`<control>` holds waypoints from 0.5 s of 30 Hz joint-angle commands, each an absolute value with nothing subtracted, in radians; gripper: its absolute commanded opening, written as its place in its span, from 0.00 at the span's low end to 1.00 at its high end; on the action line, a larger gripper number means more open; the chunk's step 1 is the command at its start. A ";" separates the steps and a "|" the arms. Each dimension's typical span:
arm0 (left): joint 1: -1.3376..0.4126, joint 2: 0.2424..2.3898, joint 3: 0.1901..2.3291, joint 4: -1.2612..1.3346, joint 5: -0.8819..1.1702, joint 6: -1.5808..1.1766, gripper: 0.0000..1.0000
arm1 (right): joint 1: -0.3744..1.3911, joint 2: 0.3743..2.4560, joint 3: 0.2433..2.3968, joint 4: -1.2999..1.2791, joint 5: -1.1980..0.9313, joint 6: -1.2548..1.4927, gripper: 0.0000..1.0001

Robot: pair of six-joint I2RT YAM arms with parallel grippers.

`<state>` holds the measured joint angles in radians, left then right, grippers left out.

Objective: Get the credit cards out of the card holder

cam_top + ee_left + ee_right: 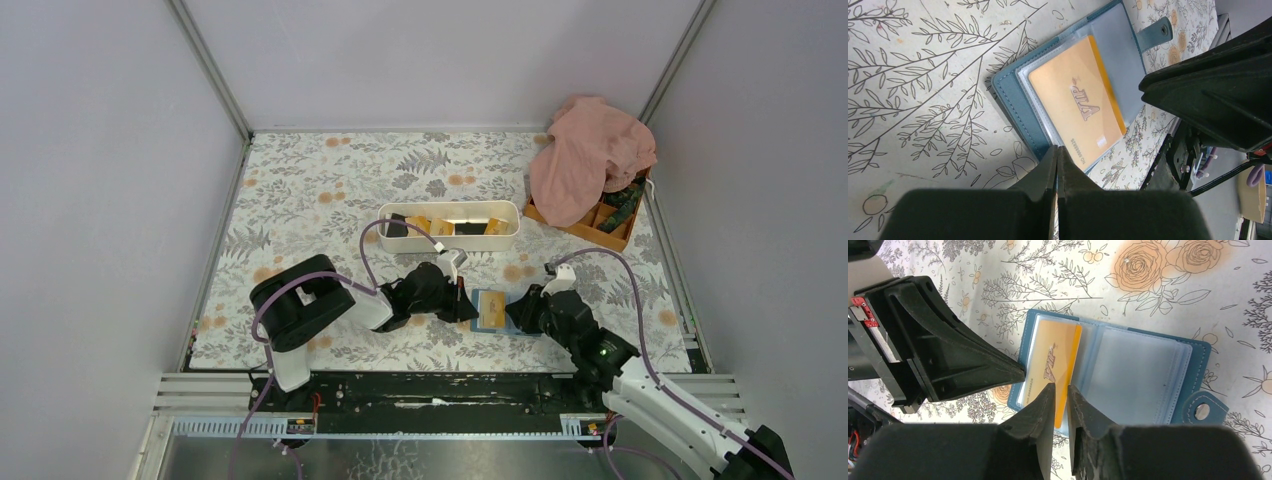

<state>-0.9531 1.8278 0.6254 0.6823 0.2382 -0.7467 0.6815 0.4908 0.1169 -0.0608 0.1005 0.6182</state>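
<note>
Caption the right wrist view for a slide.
Right gripper, fingers slightly apart, over the orange VIP card in the open blue card holder; closed left gripper at its edge.

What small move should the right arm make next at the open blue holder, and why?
Probably close the right pincer on the near edge of the orange-yellow plastic VIP card and draw it out. Its jaws stand apart at that edge, the card lies in a clear sleeve of the blue folding card holder, and the shut left pincer rests at the holder's edge, seemingly steadying it.
</note>
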 commanded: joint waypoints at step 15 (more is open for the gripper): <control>-0.959 1.863 0.589 0.586 0.224 -0.727 0.00 | 0.676 0.628 0.118 0.101 0.073 0.652 0.40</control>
